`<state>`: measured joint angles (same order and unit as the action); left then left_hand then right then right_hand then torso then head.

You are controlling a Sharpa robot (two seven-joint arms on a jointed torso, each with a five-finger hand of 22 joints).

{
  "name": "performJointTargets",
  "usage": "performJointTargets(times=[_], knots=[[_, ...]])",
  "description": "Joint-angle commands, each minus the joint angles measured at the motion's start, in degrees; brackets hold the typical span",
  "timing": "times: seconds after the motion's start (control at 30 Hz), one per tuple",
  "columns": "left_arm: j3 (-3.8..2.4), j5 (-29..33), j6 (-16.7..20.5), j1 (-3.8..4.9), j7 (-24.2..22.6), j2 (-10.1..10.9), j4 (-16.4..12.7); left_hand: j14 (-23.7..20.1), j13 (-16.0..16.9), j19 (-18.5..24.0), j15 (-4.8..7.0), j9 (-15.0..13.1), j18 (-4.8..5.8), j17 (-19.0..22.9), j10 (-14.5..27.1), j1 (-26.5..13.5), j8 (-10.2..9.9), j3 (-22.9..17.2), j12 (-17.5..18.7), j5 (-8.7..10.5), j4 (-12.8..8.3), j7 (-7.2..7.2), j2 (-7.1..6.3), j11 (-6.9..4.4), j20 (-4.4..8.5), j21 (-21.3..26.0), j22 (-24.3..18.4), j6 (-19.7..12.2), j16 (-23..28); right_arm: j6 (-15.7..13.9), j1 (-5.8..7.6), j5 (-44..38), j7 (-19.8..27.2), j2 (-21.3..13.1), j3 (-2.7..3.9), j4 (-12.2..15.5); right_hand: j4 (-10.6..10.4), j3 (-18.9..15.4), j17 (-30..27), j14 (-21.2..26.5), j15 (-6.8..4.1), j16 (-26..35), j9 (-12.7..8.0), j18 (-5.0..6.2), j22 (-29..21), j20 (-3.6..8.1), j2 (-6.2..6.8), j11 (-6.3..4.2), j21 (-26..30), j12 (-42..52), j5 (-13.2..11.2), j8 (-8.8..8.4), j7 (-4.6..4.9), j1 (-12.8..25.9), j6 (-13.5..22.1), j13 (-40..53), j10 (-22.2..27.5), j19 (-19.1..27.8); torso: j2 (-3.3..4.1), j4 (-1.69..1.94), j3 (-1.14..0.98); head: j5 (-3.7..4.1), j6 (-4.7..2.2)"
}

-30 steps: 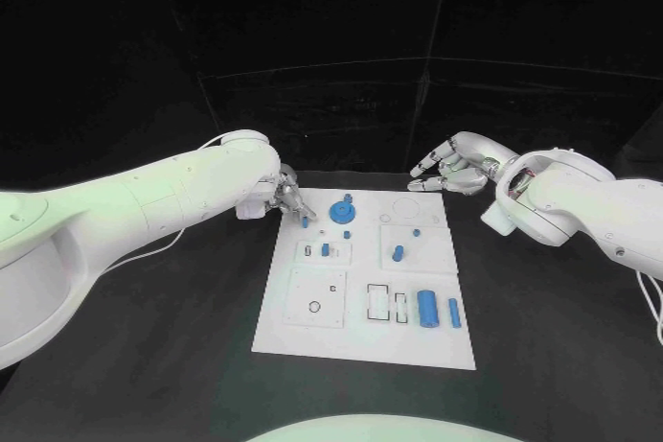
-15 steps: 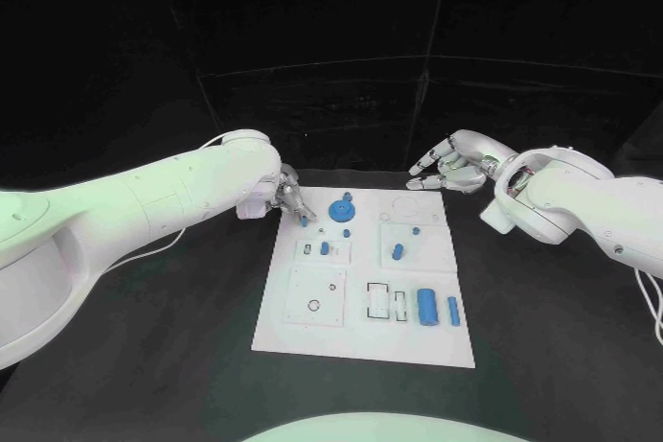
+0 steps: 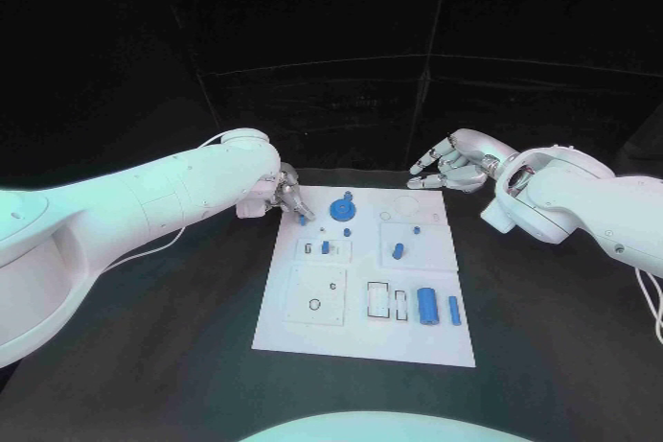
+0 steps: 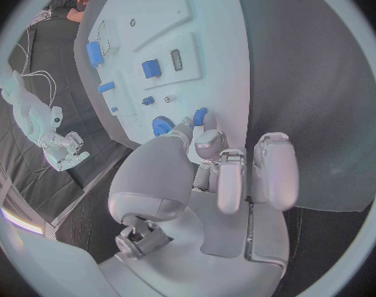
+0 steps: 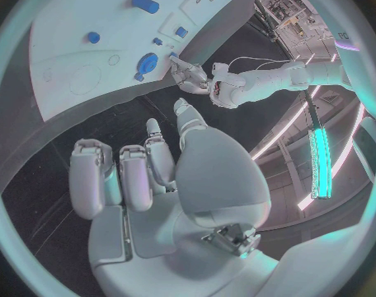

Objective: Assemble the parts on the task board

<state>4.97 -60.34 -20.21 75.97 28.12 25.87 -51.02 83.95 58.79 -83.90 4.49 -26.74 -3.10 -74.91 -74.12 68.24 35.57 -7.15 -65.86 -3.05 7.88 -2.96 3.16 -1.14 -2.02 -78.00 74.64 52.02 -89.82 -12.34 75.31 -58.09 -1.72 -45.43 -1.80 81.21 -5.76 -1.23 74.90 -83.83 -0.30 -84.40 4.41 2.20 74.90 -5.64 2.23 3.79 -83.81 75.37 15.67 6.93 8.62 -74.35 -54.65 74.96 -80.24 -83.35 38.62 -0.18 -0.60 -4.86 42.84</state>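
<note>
- Left hand [image 3: 287, 197]: poised over the far left corner of the task board [image 3: 311, 322]. Its fingertips [image 4: 206, 137] are closing around a small blue peg [image 4: 200, 116]; the remaining fingers lie loosely extended alongside.
- Right hand [image 3: 452, 167]: off the board, just beyond its far right corner, above the dark surface [image 3: 553, 308]. Fingers are apart and slightly curled, holding nothing.
- Task board: white plate lying in the middle of the surface, long side running from the near edge toward the far edge.
- Blue gear [image 3: 343, 210]: seated near the board's far edge, just beside the left hand's fingertips, with a small blue knob at its top.
- Round recess [image 3: 408, 209]: outlined at the far right corner of the board, nothing standing in it.
- Small blue parts [image 3: 325, 247]: one in the left middle panel, another just outside it, behind the gear toward the near edge; individual shapes too small to tell.
- Blue block [image 3: 397, 252]: stands in the right middle panel, with a smaller blue peg [image 3: 415, 232] just beyond it toward the far edge.
- Blue cylinder [image 3: 428, 307]: lies near the right edge of the board toward the near end, with a thin blue bar [image 3: 453, 312] just beside it on the outer side.
- Rectangular slots [image 3: 377, 300]: outlined beside the cylinder, toward the board's centre.
</note>
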Motion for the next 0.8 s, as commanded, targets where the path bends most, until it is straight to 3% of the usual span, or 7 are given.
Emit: performJointTargets(times=[0.03,0.17,0.3,0.5,0.8], knots=[[-0.02,0.5,-0.3,0.07,-1.3,0.1,-0.2,6.0,-0.1,-0.3,0.43,0.2,-0.39,-15.1,-0.1,3.7,-0.1,-2.8,0.0,0.17,-2.7,0.49,1.25,-0.43,0.52,-0.3,0.1,-0.2,-0.2,0.0,0.12,-0.1,0.4,0.1,0.04,0.0,0.0,-0.3,5.6,-3.8,-0.4,0.3,-0.1,0.78,1.0,0.18,-0.48,-0.15,0.2,-0.3,0.3,0.37,-0.04,0.0,-0.1,2.1,0.4,0.4,-0.02,-0.03,0.02,0.0,0.02],[-0.02,0.9,0.1,0.07,-1.8,0.3,-0.5,6.0,-0.5,-0.3,0.51,0.3,-0.34,-15.1,0.2,7.4,-0.2,-7.3,0.6,0.15,-6.3,0.47,2.04,-0.51,0.72,-0.3,0.2,-0.7,-0.2,0.0,0.12,-0.1,0.5,0.1,0.04,0.0,0.0,-0.3,5.6,-3.8,-0.4,0.3,-0.1,0.78,1.0,0.18,-0.48,-0.15,0.2,-0.3,0.3,0.37,-0.04,0.0,-0.1,2.1,0.4,0.4,0.0,0.0,-0.01,-0.05,0.08],[-0.02,1.4,1.1,0.07,-2.3,1.2,-1.6,6.0,-1.0,-0.4,0.18,0.1,-0.29,-15.1,0.1,6.7,0.1,-10.7,1.0,0.25,-7.7,0.08,1.22,-0.16,0.54,-0.3,0.3,-0.9,-0.2,0.0,0.12,-0.1,0.5,0.0,0.04,0.0,0.0,-0.3,5.6,-3.8,-0.4,0.3,-0.1,0.78,1.0,0.18,-0.48,-0.15,0.2,-0.3,0.3,0.37,-0.04,0.0,-0.1,2.1,0.4,0.4,-0.05,0.02,-0.02,-0.06,0.09],[-0.06,1.8,3.3,0.13,-2.5,3.6,-4.5,6.0,-1.2,-0.4,0.12,-0.1,-0.3,-15.1,-0.1,5.5,0.4,-12.9,1.2,0.27,-8.3,0.09,0.32,-0.14,0.44,-0.3,0.4,-0.9,-0.2,0.0,0.12,-0.1,0.5,-0.2,0.04,0.0,0.0,-0.3,5.6,-3.8,-0.41,0.3,-0.1,0.78,1.0,0.2,-0.66,-0.16,0.2,-0.2,0.4,0.42,-0.04,-0.1,-0.1,2.2,0.4,0.4,-0.06,0.07,-0.04,-0.06,0.01],[-0.1,2.1,8.5,0.35,-1.9,8.5,-12.7,6.0,-1.2,-0.4,0.17,-0.5,-0.28,-15.1,-0.6,3.7,0.9,-15.6,1.1,0.27,-8.8,0.21,-0.71,-0.25,0.45,-0.4,0.6,-0.6,-0.2,0.0,0.12,-0.1,0.4,-0.4,0.04,0.0,0.0,-0.3,5.6,-3.8,-0.41,0.3,-0.1,0.78,1.0,0.2,-0.66,-0.16,0.2,-0.2,0.4,0.42,-0.04,-0.1,-0.1,2.2,0.4,0.4,-0.02,0.05,0.0,-0.3,-0.11]])
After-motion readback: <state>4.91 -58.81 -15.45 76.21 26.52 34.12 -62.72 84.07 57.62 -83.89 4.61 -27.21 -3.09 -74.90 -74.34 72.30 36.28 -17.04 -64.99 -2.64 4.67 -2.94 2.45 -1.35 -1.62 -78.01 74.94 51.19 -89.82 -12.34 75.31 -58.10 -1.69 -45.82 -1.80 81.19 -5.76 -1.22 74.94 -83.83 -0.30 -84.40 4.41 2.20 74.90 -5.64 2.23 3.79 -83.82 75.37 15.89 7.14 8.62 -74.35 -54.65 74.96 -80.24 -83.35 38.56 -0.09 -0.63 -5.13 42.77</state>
